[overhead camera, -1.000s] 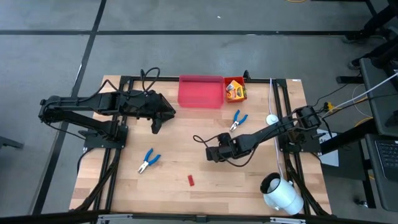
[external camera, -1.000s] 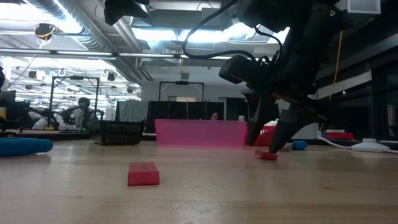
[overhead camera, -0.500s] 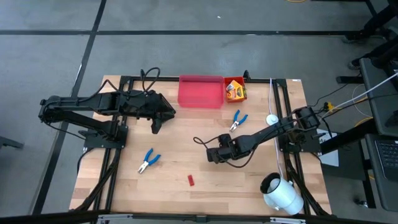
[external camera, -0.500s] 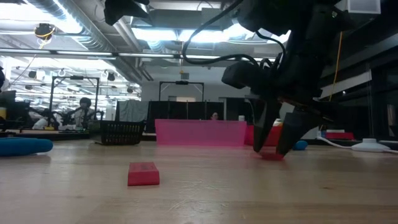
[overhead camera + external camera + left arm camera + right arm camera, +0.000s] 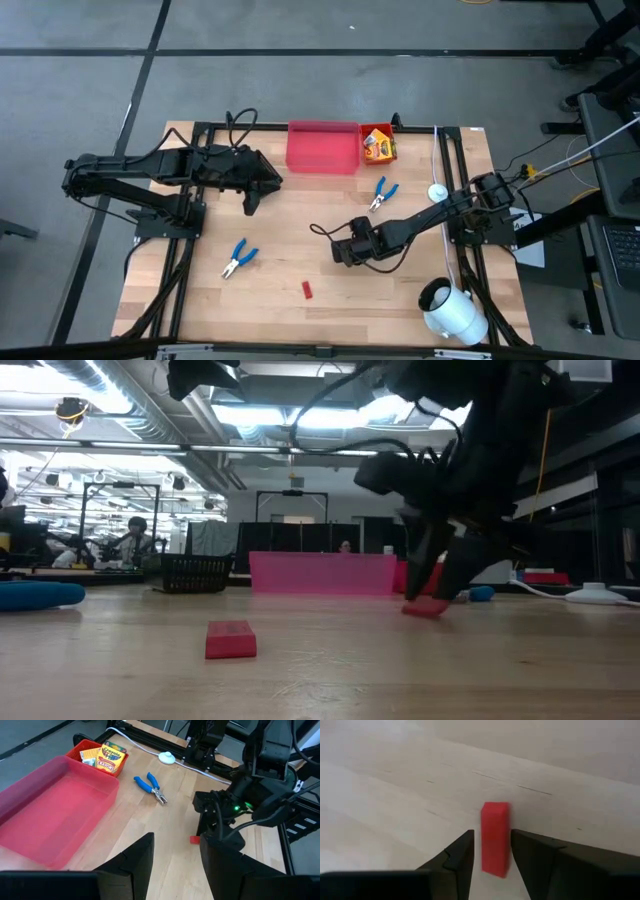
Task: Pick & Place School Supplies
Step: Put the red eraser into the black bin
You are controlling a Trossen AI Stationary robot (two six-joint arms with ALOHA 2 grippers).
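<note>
My right gripper (image 5: 340, 252) points down at the table's middle. Its open fingers stand on either side of a small red piece (image 5: 495, 837), also seen in the low view as the red piece (image 5: 425, 609). A second red piece (image 5: 308, 290) lies flat nearer the table's near edge. Two blue-handled pliers lie on the wood: the far pliers (image 5: 381, 192) and the near-left pliers (image 5: 238, 257). Crayon boxes (image 5: 378, 147) sit in the orange bin. My left gripper (image 5: 250, 205) hovers open beside the pink bin. My right gripper comes from above, pointing down, and straddles the red piece's end nearest the fingers. One finger (image 5: 535, 855) lies along the piece's long side (image 5: 508, 845); a narrow gap shows at the other finger (image 5: 457, 857). The piece lies flat on the table.
The pink bin (image 5: 323, 147) and the orange bin (image 5: 82, 747) stand at the far edge. A large white cylinder (image 5: 452, 310) lies at the near right corner. A white puck (image 5: 437, 191) with a cable sits near the right rail. Bare wood lies around the near-left pliers.
My right gripper drew its fingers closer around the red piece. The left arm kept still.
</note>
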